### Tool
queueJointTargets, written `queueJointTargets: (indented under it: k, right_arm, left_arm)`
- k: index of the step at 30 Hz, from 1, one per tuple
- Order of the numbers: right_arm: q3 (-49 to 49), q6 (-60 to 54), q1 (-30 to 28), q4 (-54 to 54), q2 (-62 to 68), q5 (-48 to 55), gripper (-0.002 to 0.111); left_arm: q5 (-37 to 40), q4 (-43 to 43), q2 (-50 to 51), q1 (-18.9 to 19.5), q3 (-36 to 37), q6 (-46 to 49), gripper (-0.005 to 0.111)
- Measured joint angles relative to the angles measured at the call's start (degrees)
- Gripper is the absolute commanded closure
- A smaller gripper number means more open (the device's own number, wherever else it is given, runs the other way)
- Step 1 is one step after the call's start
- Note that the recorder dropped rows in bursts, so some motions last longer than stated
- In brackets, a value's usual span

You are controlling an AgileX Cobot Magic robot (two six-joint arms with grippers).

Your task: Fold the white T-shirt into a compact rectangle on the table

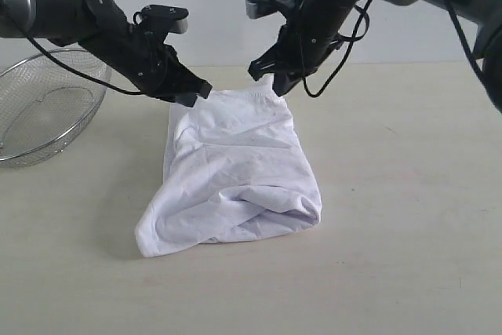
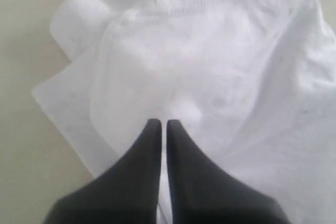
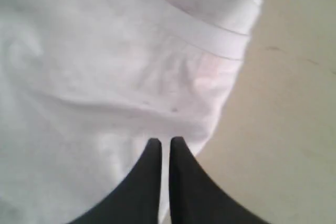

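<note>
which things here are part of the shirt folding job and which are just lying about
Job in hand: soft white cotton T-shirt, the left gripper and right gripper shut and empty above it; pale beige wood-grain table under it.
Lying about: silver wire-mesh basket, at the left of the exterior view, apart from the shirt.

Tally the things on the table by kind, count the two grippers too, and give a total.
white T-shirt: 1
wire-mesh basket: 1
grippers: 2 (left gripper, right gripper)
Total: 4
</note>
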Motion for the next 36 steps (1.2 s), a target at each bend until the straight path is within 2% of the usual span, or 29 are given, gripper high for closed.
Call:
queueJointTargets:
  k: [5, 15, 26, 30, 36]
  right_arm:
    - [1.38, -1.46, 2.77, 1.64, -1.28, 5.11, 0.109]
    - [17.29, -1.68, 6.80, 2.01, -1.39, 4.76, 0.109]
    - [35.11, -0.91, 7.06, 5.18, -8.07, -12.26, 0.109]
    - [42.14, -0.91, 7.06, 6.65, -11.68, -19.29, 0.109]
    - [48.19, 0.74, 7.17, 6.09, -15.11, -22.45, 0.109]
  left_arm:
    - [3.40, -0.22, -0.30, -0.11, -0.25, 0.91, 0.102]
    - [4.65, -1.36, 2.52, -0.45, -0.25, 3.34, 0.102]
    - [5.05, -4.15, 7.24, -0.95, -0.25, 5.37, 0.102]
    - [4.47, -4.15, 7.49, -2.50, -0.36, 5.77, 0.102]
    - [3.30, -4.27, 7.62, -5.45, -0.47, 4.99, 0.102]
